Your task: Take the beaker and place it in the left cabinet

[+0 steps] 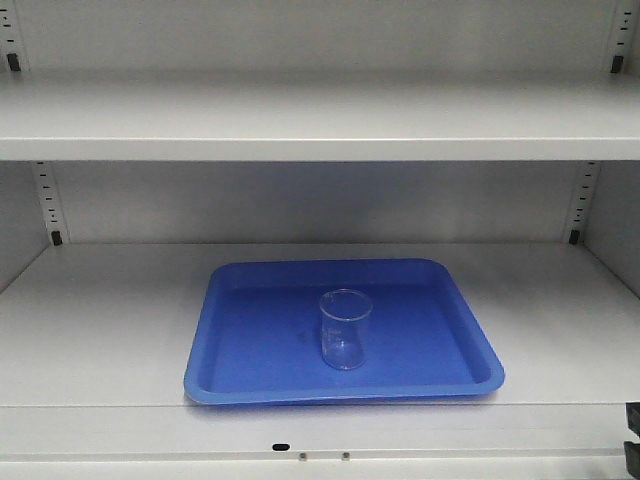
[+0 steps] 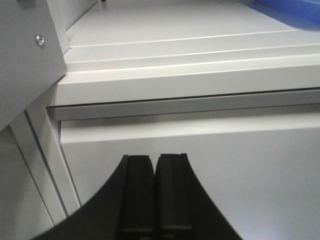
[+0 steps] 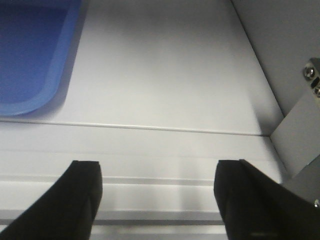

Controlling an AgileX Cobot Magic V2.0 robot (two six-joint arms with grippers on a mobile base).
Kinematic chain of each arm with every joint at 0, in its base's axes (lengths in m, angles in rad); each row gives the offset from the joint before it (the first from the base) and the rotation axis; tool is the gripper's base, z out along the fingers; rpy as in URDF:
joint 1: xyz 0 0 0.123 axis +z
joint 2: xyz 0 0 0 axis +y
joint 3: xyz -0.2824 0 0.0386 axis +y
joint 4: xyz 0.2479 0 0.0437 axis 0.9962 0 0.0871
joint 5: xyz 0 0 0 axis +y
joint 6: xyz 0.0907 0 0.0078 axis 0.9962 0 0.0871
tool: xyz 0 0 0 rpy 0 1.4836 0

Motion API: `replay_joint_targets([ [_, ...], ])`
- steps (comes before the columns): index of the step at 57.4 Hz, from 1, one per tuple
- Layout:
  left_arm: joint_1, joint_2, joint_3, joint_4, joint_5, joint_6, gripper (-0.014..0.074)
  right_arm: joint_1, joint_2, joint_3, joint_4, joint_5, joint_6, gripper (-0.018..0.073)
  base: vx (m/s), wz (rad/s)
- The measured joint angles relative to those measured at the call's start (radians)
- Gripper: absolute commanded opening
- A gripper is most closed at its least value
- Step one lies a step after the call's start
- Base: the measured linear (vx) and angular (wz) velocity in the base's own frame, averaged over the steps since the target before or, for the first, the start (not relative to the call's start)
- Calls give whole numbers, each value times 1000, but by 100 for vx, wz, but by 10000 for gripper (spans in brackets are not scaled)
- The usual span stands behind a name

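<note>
Two jaws idle, neither holding anything.
My left gripper [image 2: 155, 165] is pressed closed below the shelf edge; my right gripper [image 3: 157, 192] gapes wide. Beyond, the beaker [image 1: 346, 328] stands upright in the blue tray [image 1: 250, 375] on the left cabinet [image 1: 100, 330] shelf.

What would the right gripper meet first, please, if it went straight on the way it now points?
Probably nothing soon: the open right gripper points along bare shelf of the left cabinet, the blue tray off to one side. The back wall would likely come first, though it lies outside the right wrist view.
</note>
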Motion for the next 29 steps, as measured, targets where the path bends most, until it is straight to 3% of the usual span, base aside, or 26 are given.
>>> replay_joint_targets([
  [19,0,0,0,0,0,0,4,-3,-8,0,-30,59,-2,460,0,0],
  [29,0,0,0,0,0,0,4,-57,-84,0,112,55,-85,372,0,0],
])
